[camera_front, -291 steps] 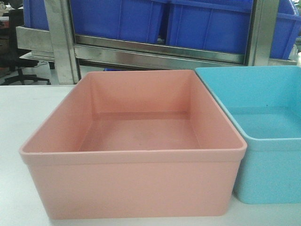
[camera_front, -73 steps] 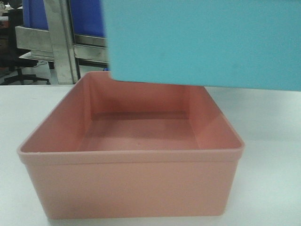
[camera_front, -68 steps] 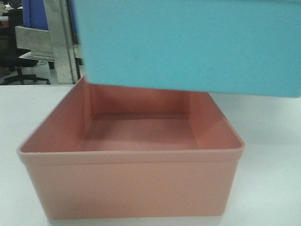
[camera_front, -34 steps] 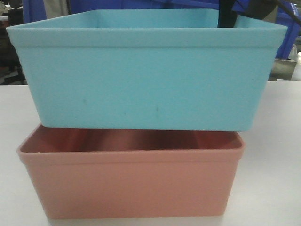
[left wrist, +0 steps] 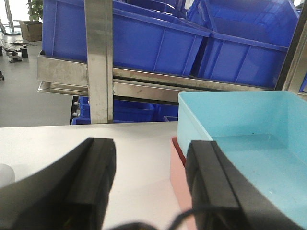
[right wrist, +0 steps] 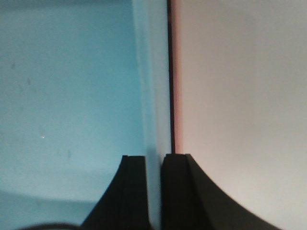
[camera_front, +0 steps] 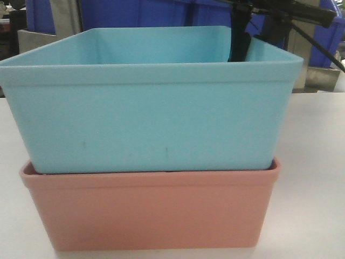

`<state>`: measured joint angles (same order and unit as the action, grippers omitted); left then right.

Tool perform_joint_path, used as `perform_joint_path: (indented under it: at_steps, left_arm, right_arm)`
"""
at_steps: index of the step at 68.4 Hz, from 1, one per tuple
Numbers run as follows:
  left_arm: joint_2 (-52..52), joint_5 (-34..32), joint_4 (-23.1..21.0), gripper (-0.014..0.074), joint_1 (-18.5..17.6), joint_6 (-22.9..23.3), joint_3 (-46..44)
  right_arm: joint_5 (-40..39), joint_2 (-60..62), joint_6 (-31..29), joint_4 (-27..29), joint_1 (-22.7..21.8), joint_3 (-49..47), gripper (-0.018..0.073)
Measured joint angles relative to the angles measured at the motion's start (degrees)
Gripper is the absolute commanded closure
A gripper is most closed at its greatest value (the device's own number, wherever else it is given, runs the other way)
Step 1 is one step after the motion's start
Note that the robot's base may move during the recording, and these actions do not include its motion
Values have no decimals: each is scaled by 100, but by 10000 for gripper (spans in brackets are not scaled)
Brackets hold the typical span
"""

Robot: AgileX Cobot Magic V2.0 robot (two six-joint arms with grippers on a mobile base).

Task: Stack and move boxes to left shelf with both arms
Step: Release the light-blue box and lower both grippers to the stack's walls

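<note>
Here the light blue tub is being lowered onto the salmon pink tub, nearly its whole front wall above the pink rim. The pink tub stands on the white table. The right gripper is clamped on the blue tub's right wall, one finger inside and one outside. The left gripper hangs over the table just beside the tubs' left side, its jaws partly open with nothing between them. Behind the table, dark blue bins rest in a steel rack.
</note>
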<state>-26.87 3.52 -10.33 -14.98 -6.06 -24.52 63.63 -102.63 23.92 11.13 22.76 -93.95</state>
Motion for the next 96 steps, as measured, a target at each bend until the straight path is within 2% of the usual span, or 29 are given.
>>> perform_joint_path:
  at_steps: [54,60,71,74,96]
  left_arm:
    - [0,0,0,334,0,0,0]
    - [0,0,0,334,0,0,0]
    - [0,0,0,334,0,0,0]
    - [0,0,0,334,0,0,0]
    - [0,0,0,334,0,0,0]
  right_arm:
    - [-74,-470,-191,-59,25,-14,496]
    - [-74,-525,-206,-59,25,-14,426]
    - [-148,-565,-248,-49,25,-28,201]
    - [-196,-565,-251,-49,25,-38,168]
    - [-335,-565,-251,-232,25,-41,154]
